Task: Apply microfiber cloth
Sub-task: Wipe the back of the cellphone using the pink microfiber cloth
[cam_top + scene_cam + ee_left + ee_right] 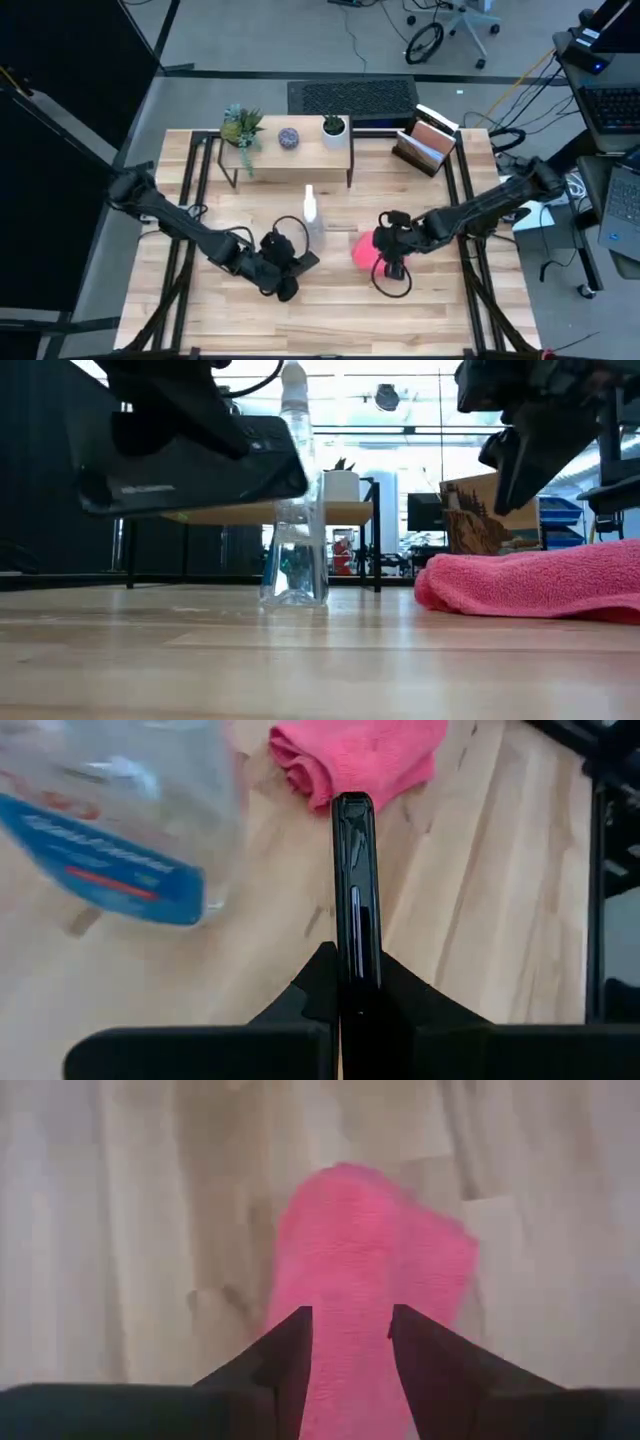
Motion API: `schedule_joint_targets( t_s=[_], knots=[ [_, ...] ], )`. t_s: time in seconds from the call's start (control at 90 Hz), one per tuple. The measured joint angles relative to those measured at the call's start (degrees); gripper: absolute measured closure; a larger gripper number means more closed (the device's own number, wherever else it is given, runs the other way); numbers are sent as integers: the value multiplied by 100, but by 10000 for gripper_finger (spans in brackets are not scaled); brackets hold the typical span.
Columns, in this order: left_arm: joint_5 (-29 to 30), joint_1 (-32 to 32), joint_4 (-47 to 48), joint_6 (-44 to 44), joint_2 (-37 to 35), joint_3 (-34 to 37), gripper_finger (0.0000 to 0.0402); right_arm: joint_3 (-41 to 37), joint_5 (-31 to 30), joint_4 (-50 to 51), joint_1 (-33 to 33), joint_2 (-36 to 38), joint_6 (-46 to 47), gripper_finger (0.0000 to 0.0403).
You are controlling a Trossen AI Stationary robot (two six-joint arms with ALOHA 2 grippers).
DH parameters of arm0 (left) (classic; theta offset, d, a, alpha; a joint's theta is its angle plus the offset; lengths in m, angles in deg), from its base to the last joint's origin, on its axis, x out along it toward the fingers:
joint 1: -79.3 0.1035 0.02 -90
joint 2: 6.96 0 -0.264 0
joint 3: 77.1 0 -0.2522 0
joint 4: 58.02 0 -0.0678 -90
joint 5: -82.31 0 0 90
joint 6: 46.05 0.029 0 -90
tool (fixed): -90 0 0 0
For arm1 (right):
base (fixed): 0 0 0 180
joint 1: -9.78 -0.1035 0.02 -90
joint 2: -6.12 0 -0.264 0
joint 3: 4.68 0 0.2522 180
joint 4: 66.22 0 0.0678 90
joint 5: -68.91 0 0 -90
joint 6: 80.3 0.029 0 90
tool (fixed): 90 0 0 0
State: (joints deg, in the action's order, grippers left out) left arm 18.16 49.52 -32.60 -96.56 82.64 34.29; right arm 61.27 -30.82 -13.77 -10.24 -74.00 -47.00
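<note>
My left gripper (355, 1010) is shut on a black smartphone (190, 460), which it keeps up off the table left of the clear spray bottle (293, 550). The bottle, with clear liquid in it, stands upright on its base. The pink microfiber cloth (540, 580) lies bunched on the wooden table right of the bottle, also seen in the high view (364, 248). My right gripper (350, 1330) hangs open just above the cloth, one finger to either side of its middle; I see no contact in the low view. My left gripper pinches the smartphone between its two fingers, one on each broad face, at the end nearest the wrist (356, 982). The fingers lie along the phone. It is lifted clear of the table, on edge and slightly tilted, its free end (350, 810) toward the cloth.
A low wooden riser (285, 150) with small potted plants stands at the table's far side, and a brown box of papers (428, 145) at the far right. Bare tabletop lies toward the near edge (330, 320).
</note>
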Motion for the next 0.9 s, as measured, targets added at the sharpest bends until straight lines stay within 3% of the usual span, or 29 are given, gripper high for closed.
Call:
schedule_joint_targets(
  t_s=[0.133, 0.4, 0.578, 0.711, 0.8, 0.9],
  knots=[
    [53, -30, -273, 158, 273, 2, 391, 0, 558, -1, 38, -331, 26, 232],
    [162, 30, -323, 303, 335, 6, 391, 0, 321, -259, 1, -1223, 165, 96],
    [164, 28, -391, 326, 335, 7, 391, 32, 321, -726, 3, -2003, 59, 60],
    [291, 22, -518, 343, 335, 7, 391, 76, 305, -865, -77, -2291, -94, 103],
    [363, -1, -730, 453, 335, 7, 391, 72, 140, -914, -223, -2236, -53, 184],
    [474, -4, -1003, 508, 335, 7, 391, 8, 22, -922, -396, -1978, 4, 305]
  ],
)
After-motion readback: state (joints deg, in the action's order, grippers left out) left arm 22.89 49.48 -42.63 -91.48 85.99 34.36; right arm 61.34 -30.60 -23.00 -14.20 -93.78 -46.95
